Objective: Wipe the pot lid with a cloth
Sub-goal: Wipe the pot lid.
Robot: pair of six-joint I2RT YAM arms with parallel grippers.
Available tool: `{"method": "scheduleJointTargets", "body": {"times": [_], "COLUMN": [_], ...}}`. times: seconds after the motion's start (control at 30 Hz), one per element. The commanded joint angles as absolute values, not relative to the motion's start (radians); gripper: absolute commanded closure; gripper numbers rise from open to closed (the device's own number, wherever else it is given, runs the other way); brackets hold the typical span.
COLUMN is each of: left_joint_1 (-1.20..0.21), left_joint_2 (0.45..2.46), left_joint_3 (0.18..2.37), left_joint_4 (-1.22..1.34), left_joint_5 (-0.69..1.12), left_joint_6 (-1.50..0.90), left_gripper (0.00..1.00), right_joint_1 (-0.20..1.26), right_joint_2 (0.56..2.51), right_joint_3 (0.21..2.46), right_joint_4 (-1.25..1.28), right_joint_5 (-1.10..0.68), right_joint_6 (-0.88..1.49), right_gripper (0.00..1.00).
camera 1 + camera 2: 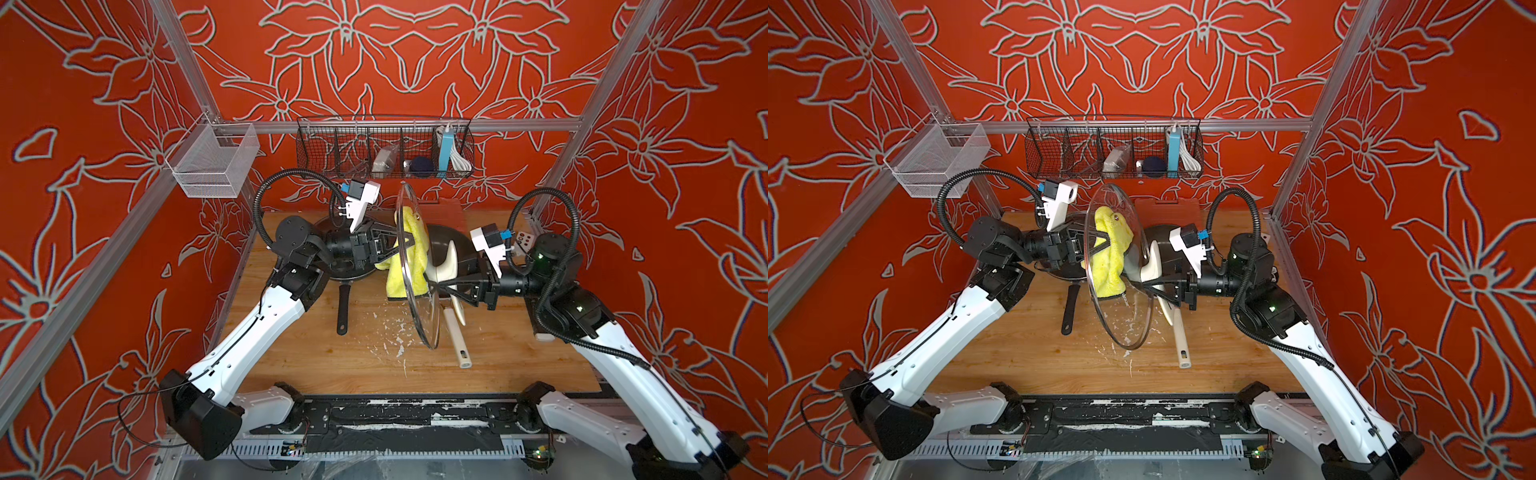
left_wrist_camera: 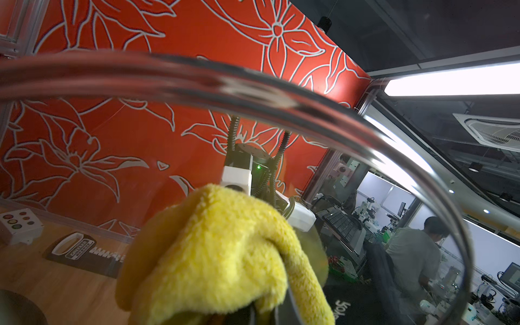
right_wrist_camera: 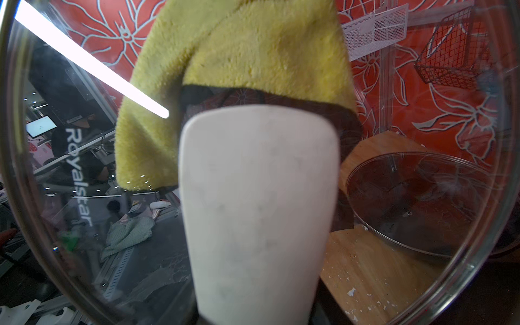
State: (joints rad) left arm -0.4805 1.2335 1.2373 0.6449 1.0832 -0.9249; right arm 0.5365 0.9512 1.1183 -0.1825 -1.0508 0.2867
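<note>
Lid (image 1: 419, 316) (image 1: 1129, 320): clear glass, up off the worktop (image 1: 332, 357), standing on edge between the two arms.
Right pincer (image 1: 434, 284) (image 1: 1147, 284): pinching the lid by its white handle (image 3: 259, 211). In the right wrist view the handle fills the middle and hides the jaws.
Left pincer (image 1: 409, 240) (image 1: 1104, 244): pressed together on a bunch of the cloth (image 1: 405, 270) (image 1: 1111, 266).
Cloth: yellow, against the glass on the face away from the handle; the loose part hangs down below the grip. Seen through the glass in the right wrist view (image 3: 253, 56).
Below, on the worktop: black pan (image 1: 343, 307) under the left arm, white flecks (image 1: 395, 332) near the lid's low edge.
</note>
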Motion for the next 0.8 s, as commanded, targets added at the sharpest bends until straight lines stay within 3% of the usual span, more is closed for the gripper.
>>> {"method": "scheduleJointTargets", "body": {"times": [0.0, 0.3, 0.5, 0.77], "left_joint_1": [-0.528, -0.563, -0.563, -0.560], "left_joint_2": [1.255, 1.309, 1.273, 1.285], "left_joint_3": [1.274, 1.331, 1.318, 1.305], "left_joint_4": [0.699, 0.677, 0.443, 0.357], "left_joint_5": [1.101, 1.149, 1.124, 1.089], "left_joint_6": [-0.896, -0.875, -0.675, -0.596], "left_gripper": [1.00, 1.00, 1.00, 1.00], "right_joint_1": [0.562, 0.569, 0.569, 0.570], "right_joint_2": [0.950, 0.957, 0.891, 0.843], "right_joint_3": [1.147, 1.147, 1.142, 1.150], "right_joint_4": [-0.043, -0.001, -0.044, 0.047], "right_joint_5": [-1.182, -1.269, -1.215, -1.242], "right_joint_6": [0.266, 0.288, 0.245, 0.325], "right_gripper": [1.00, 1.00, 1.00, 1.00]}}
